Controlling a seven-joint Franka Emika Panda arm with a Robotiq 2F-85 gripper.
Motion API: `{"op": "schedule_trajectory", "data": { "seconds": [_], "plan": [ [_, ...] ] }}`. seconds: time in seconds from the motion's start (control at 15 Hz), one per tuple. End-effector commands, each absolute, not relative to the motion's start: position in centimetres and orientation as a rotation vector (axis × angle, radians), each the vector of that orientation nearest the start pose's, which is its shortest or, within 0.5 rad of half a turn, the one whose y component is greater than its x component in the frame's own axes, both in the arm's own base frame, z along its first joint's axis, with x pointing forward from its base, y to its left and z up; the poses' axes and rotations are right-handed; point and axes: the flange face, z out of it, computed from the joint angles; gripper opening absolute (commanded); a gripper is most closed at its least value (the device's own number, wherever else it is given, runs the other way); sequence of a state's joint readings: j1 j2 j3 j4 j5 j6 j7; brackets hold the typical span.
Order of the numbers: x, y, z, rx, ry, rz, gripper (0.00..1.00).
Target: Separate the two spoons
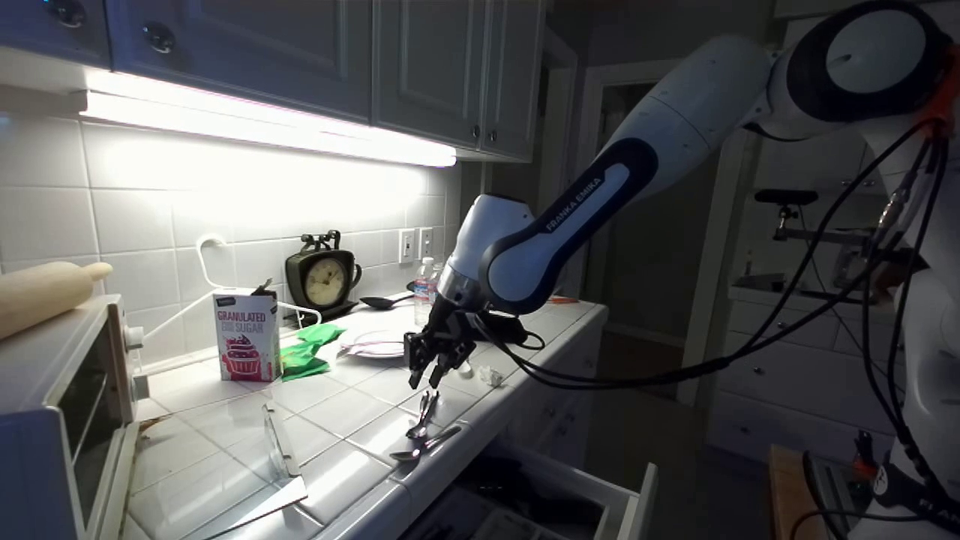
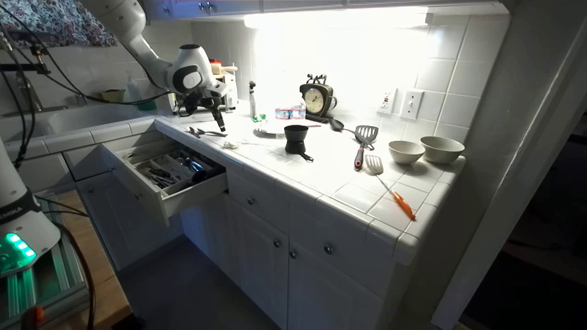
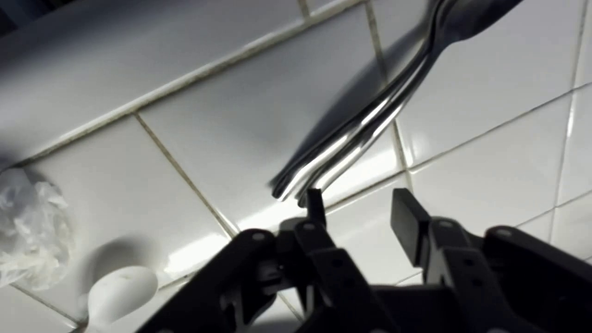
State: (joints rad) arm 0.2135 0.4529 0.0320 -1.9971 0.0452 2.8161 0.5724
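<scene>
Two dark grey metallic spoons lie pressed together on the white tiled counter. In the wrist view their thin handles run side by side, one spoon (image 3: 334, 146) and the other spoon (image 3: 354, 151), with bowls cut off at the upper right. The pair (image 1: 426, 411) shows below the gripper in an exterior view. Another spoon (image 1: 429, 444) lies just beside the pair's bowl end, near the counter edge. My gripper (image 3: 358, 199) is open and empty, above the handle ends; its left fingertip overlaps one handle end in view. The gripper also shows in both exterior views (image 1: 424, 382) (image 2: 222, 127).
A crumpled clear wrapper (image 3: 32, 226) and a whitish utensil (image 3: 122, 291) lie near the handle ends. A plate (image 1: 375, 343), sugar box (image 1: 247, 337) and bottle (image 1: 424, 289) stand behind. An open drawer (image 2: 183, 201) juts out below the counter edge.
</scene>
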Motion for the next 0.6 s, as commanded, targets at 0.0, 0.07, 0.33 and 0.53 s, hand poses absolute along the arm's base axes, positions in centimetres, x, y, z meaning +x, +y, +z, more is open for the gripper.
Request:
{"op": "schedule_trajectory", "data": {
  "seconds": [0.0, 0.07, 0.33, 0.53],
  "plan": [
    [62.5, 17.6, 28.6, -2.876, 0.539, -0.443, 0.73],
    [62.5, 18.2, 28.6, -2.884, 0.533, -0.429, 0.8],
    [61.8, 20.9, 28.0, -2.921, 0.508, -0.368, 0.98],
    [61.2, 21.9, 27.4, -2.944, 0.493, -0.333, 0.9]
  ]
}}
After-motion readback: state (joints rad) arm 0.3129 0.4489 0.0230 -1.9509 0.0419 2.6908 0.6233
